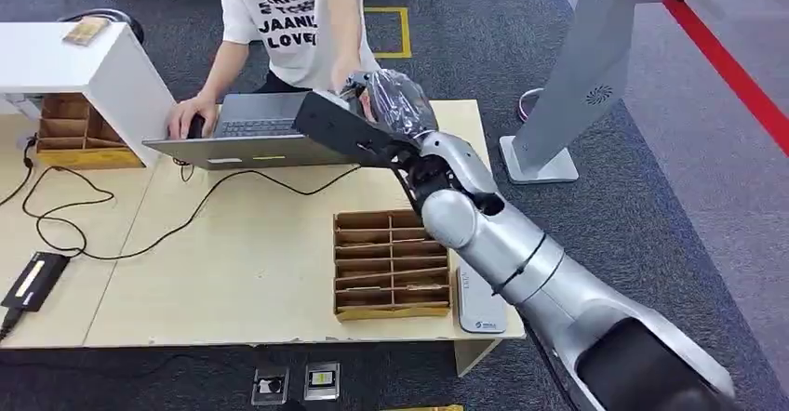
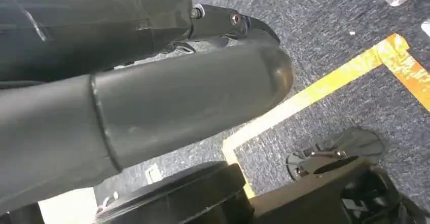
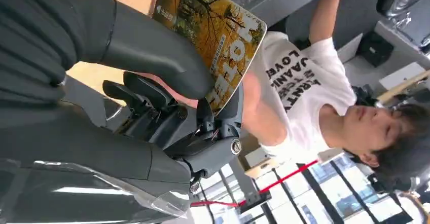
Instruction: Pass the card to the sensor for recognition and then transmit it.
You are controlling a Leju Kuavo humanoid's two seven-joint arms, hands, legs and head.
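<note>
The right hand (image 1: 386, 104) is raised over the far edge of the table (image 1: 233, 262), at about 12 o'clock from the divided cardboard tray (image 1: 391, 262). In the right wrist view its thumb (image 3: 157, 57) and dark fingers (image 3: 223, 117) clamp a card (image 3: 213, 36). The card shows yellow autumn trees and large white letters that look like "HOTEL"; the small print in its corner is too fine to read. A person's hand (image 3: 256, 102) lies against the card's far side, just beside the robot's fingers. The person (image 1: 288, 11) stands at 12 o'clock beyond the table in a white T-shirt; its black print includes "LOVE", the other lines are partly cut off. Their other hand (image 1: 191, 113) rests at the open laptop (image 1: 251, 132), at 10 o'clock from the tray.

A small black box (image 1: 35, 281) lies at the table's 8 o'clock corner, on a black cable. A grey flat device (image 1: 479, 304) lies just at 3 o'clock of the tray.

The left hand (image 2: 152, 107) hangs over dark carpet crossed by yellow tape (image 2: 324, 87); whether its fingers are spread or curled I cannot tell.
</note>
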